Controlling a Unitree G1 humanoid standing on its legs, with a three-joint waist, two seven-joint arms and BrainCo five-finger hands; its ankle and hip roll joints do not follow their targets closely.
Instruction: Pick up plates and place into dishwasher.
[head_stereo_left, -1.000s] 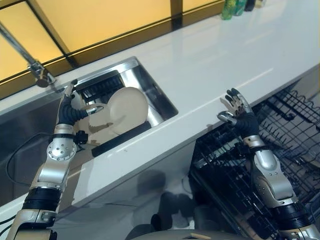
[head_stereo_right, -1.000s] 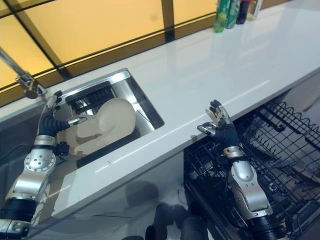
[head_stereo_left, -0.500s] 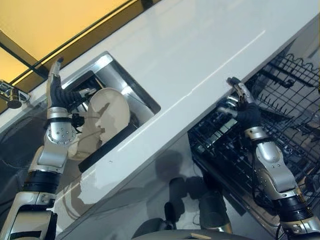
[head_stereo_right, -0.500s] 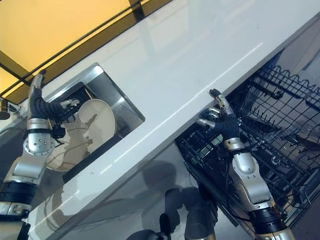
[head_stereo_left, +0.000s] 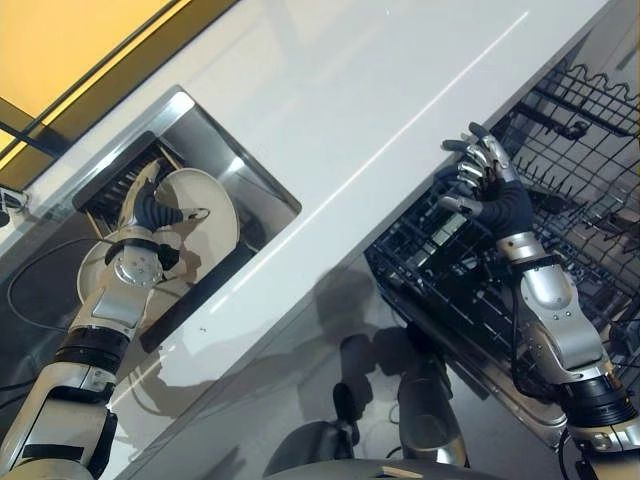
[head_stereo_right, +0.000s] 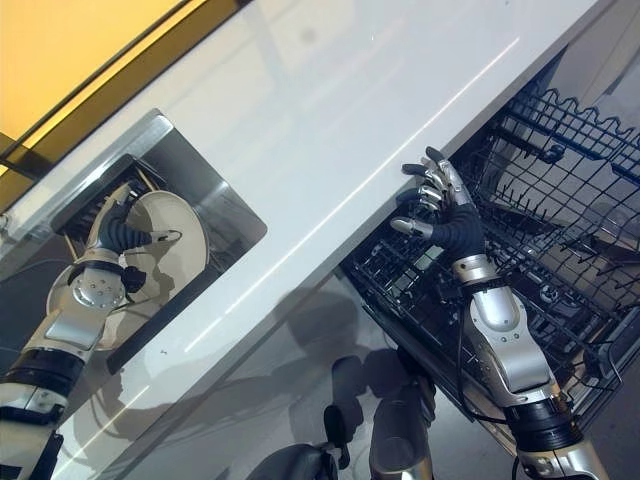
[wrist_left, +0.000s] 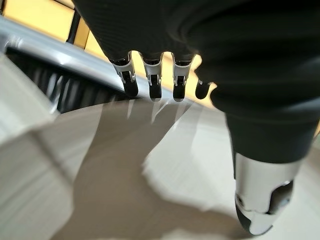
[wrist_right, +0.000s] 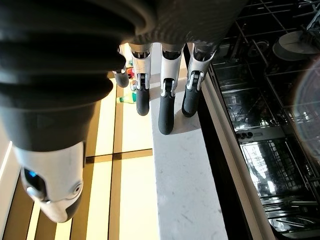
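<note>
We are at the grasping step: our left hand (head_stereo_left: 150, 215) reaches into the sink (head_stereo_left: 215, 130) and sits against the tilted plate (head_stereo_left: 210, 215), fingers (wrist_left: 152, 85) straight over its top rim and thumb out across its face, not yet curled round it. In the left wrist view the pale plate surface lies just under the fingertips. We judge the next move calls for closing thumb and fingers on the rim, then lifting the plate clear of the sink wall.

A second plate (head_stereo_left: 95, 275) lies lower in the sink, below our wrist.

Our right hand (head_stereo_left: 490, 190) hangs relaxed and empty over the dishwasher rack (head_stereo_left: 560, 150), just off the counter (head_stereo_left: 380, 90) edge.

Beyond the fingers, the counter edge between sink and rack is what the plate must clear on the way across.
</note>
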